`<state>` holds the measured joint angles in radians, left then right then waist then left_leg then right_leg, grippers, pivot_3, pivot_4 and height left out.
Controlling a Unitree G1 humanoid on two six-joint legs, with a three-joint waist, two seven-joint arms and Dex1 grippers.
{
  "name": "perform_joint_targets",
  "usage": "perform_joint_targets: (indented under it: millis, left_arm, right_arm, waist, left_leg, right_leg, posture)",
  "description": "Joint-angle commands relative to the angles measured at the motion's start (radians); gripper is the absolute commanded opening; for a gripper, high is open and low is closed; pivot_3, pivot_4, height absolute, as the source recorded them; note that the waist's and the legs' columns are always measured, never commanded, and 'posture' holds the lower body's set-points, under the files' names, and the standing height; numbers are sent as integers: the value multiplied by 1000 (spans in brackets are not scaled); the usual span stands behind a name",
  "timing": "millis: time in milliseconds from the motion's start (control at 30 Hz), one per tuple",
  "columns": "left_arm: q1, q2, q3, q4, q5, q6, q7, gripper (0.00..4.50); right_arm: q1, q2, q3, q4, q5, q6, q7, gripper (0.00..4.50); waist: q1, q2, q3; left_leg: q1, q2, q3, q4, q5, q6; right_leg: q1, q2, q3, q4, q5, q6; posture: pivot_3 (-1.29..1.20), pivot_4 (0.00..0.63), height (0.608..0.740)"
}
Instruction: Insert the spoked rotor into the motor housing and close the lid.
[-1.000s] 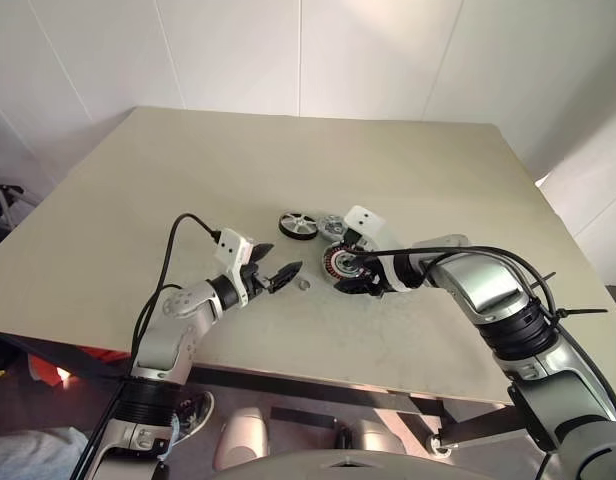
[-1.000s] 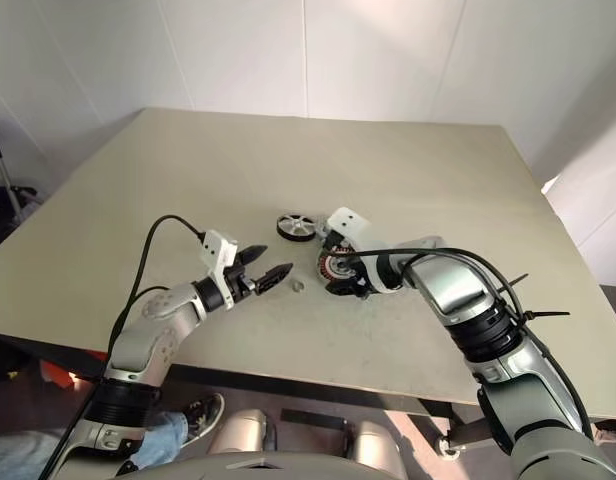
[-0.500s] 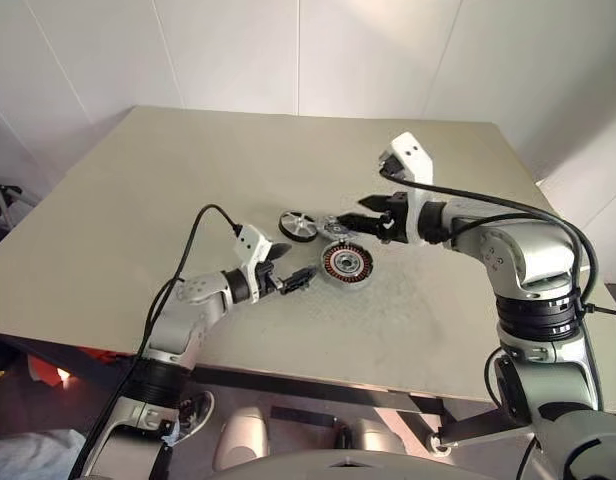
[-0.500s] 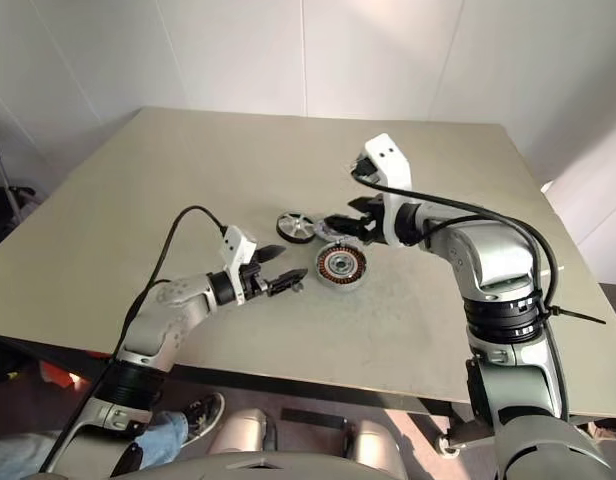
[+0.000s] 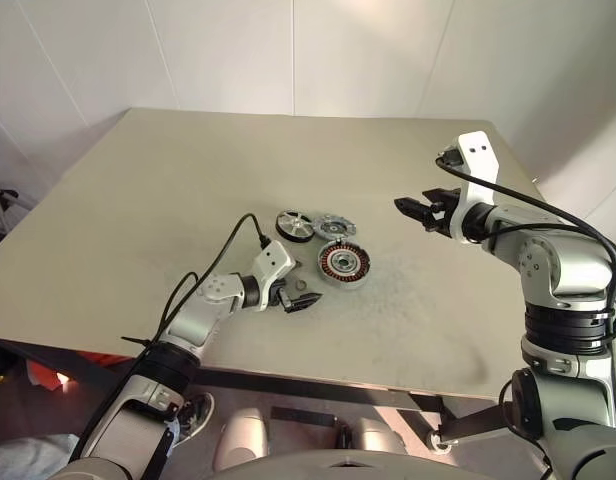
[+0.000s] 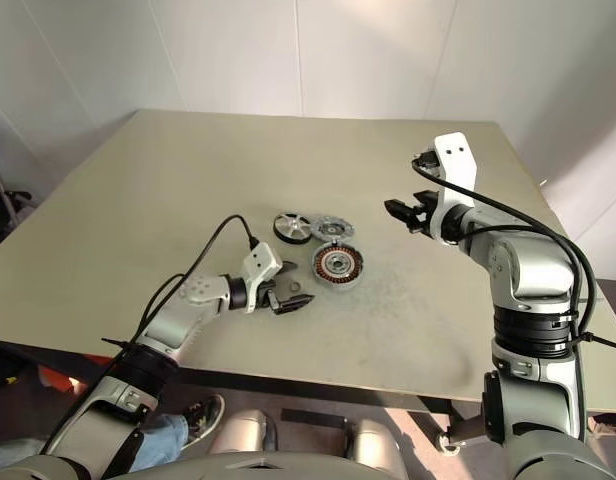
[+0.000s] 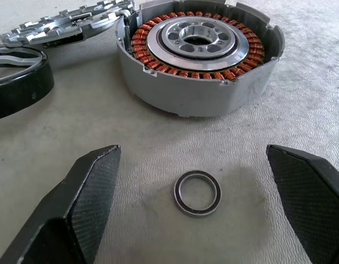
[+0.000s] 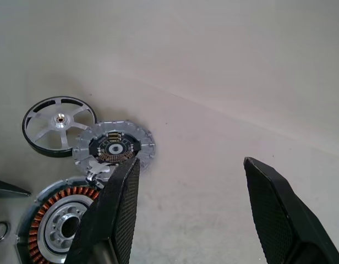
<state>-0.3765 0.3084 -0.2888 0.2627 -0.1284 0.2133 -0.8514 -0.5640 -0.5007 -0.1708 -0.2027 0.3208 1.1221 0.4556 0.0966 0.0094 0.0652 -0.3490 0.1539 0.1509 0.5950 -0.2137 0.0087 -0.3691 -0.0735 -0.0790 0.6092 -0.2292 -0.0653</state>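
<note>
The spoked rotor (image 8: 59,126), a small wheel with a black outer rim, silver spokes and a central hub, lies flat on the beige table (image 5: 168,190), untouched. It looks rigid and fairly light; the rim is smooth and may slip under hard pads, so the safest hold is probably across the outer rim, on opposite sides, rather than on the thin spokes.

Just beside it is the lid (image 8: 114,147), a flat round silver-grey metal cap with cut-outs and a dark centre. Its near edge seems to rest against the wall of the motor housing (image 7: 200,52), though the overlap is hard to judge. The housing is a round, shallow, grey metal cup with copper-red windings around a pale centre. It stands open and empty of the rotor, so insertion is not yet begun.

In front of the housing lies a tiny metal ring (image 7: 197,192), between the widely spread fingers of the left gripper (image 5: 296,296), which hovers low over the table holding nothing. The right gripper (image 5: 418,210) hangs raised, well apart from the parts, its jaws parted and empty.
</note>
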Motion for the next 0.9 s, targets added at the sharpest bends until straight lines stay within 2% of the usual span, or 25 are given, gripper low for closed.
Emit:
perform_joint_targets:
  millis: [33, 267, 367, 433, 567, 900]
  left_arm:
    - [7, 32, 10, 10, 15, -25, -24, 4500]
    - [21, 40, 0, 65, 40, -55, -19, 4500]
    - [26, 24, -12, 82, 53, -65, -6, 3904]
    - [30, 10, -20, 80, 59, -65, 4, 3340]
    - [30, -5, -30, 75, 65, -56, 2, 3340]
    - [33, -7, -43, 64, 82, -47, -2, 3340]
  right_arm:
    - [-11, 13, 8, 8, 1, -44, -17, 3357]
    - [-11, 19, 16, 23, 8, -60, -29, 3357]
    - [-11, 14, 15, 23, 10, -59, -29, 3395]
    - [-12, 10, 14, 20, 11, -56, -29, 3395]
    - [-19, 6, 15, 12, 10, -48, -31, 3395]
    - [-29, -4, 22, 13, 9, -35, -30, 3395]
  waist:
    - [0, 0, 0]
    - [-1, 1, 0]
    - [0, 3, -2]
    - [1, 5, -3]
    - [2, 7, -4]
    - [3, 11, -7]
  left_leg:
    - [0, 0, 0, 0, 0, 0]
    - [0, 0, 0, 0, 0, 0]
    - [2, 0, 0, 0, 0, 0]
    - [3, 0, 0, 0, 0, 0]
    - [6, 0, 0, 0, 0, 0]
    - [6, 0, 0, 0, 0, 0]
  right_leg:
    - [0, 0, 0, 0, 0, 0]
    - [0, 0, 0, 0, 0, 0]
    - [2, 0, 0, 0, 0, 0]
    - [3, 0, 0, 0, 0, 0]
    - [6, 0, 0, 0, -4, 6]
    - [6, -1, 0, 0, -4, 6]
  posture:
    - [0, 0, 740]
    - [0, 0, 740]
    - [0, 0, 740]
    - [0, 0, 740]
    - [0, 0, 740]
    - [0, 0, 740]
